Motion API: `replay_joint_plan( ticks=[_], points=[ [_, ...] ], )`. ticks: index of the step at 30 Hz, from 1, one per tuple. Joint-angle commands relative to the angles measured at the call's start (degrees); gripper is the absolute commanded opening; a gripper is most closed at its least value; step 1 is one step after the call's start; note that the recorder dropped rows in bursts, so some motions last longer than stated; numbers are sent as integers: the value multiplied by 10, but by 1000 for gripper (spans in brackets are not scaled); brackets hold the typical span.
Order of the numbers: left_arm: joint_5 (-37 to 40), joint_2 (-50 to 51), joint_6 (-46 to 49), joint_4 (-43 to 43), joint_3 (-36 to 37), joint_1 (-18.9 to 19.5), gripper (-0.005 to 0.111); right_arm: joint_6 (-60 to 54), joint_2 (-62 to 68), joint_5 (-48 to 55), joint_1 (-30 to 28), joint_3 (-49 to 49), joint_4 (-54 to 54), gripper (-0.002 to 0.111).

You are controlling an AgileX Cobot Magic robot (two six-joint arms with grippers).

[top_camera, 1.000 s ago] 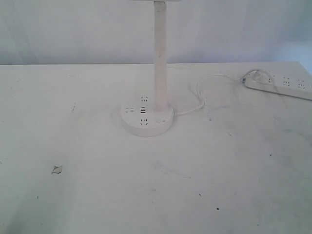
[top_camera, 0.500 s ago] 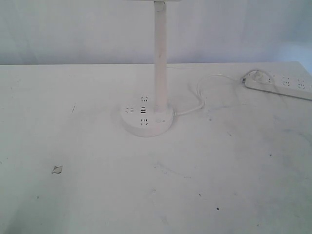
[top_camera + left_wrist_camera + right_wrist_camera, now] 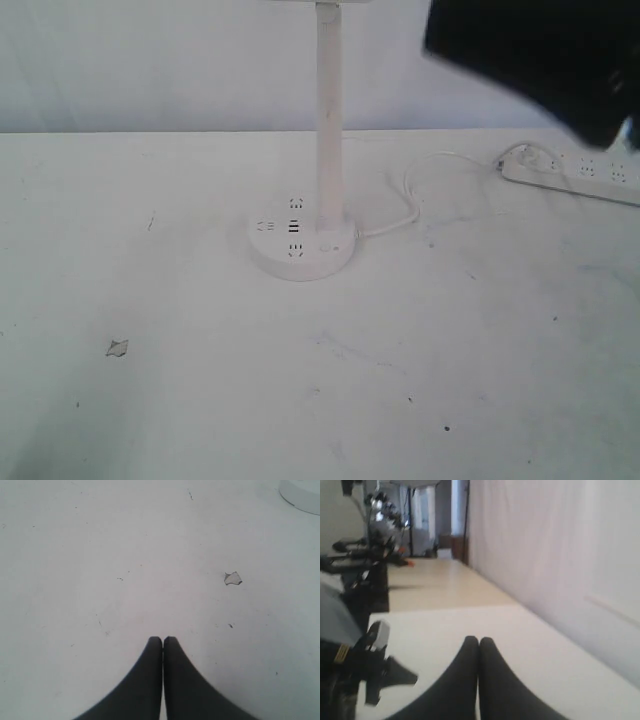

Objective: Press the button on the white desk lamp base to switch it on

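Note:
The white desk lamp base sits mid-table in the exterior view, with socket holes, a dark USB slot and a slim white post rising from it. The button is a faint round mark on the base, to the right of the USB slot. A dark, blurred part of my right arm hangs high at the upper right, far from the base. My right gripper is shut and empty, and neither lamp nor button appears in its view. My left gripper is shut and empty over bare table; the base's rim shows in a corner.
A long white power strip lies at the back right, and the lamp's cable loops from it to the base. A small scrap lies on the table at the left, the same scrap showing in the left wrist view.
A dark blurred part of the right arm has come into the exterior view at the upper right. The lamp, cable and power strip have not moved.

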Motion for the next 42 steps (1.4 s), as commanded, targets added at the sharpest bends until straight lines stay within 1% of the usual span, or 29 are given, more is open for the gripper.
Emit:
replay_joint_plan(
  ticks=[1,5,8,11,15,18,19,21,26,31,35,42],
  points=[
    [4,-2,-1,-3,1,0,0,3,66,40,82,5,-88,0],
    [4,-2,-1,-3,1,0,0,-6,142,192,170,19,-101,0],
    [4,-2,-1,-3,1,0,0,-6,220,268,228,20,-102,0],
    [4,-2,-1,-3,1,0,0,-6,294,320,259,20,-82,0],
    [4,-2,-1,-3,1,0,0,-6,374,395,265,20,-44,0],
    [4,-2,-1,-3,1,0,0,-6,421,503,265,16,61,0],
    [4,-2,-1,-3,1,0,0,-6,443,568,265,5,150,0],
    [4,-2,-1,-3,1,0,0,-6,463,613,263,-25,217,0],
    [4,-2,-1,-3,1,0,0,-6,514,604,263,-111,217,0],
    [4,-2,-1,-3,1,0,0,-6,576,610,263,-172,217,0],
    [4,-2,-1,-3,1,0,0,-6,616,670,263,-222,217,0],
    [4,-2,-1,-3,1,0,0,-5,621,696,263,-236,216,0]
  ],
)
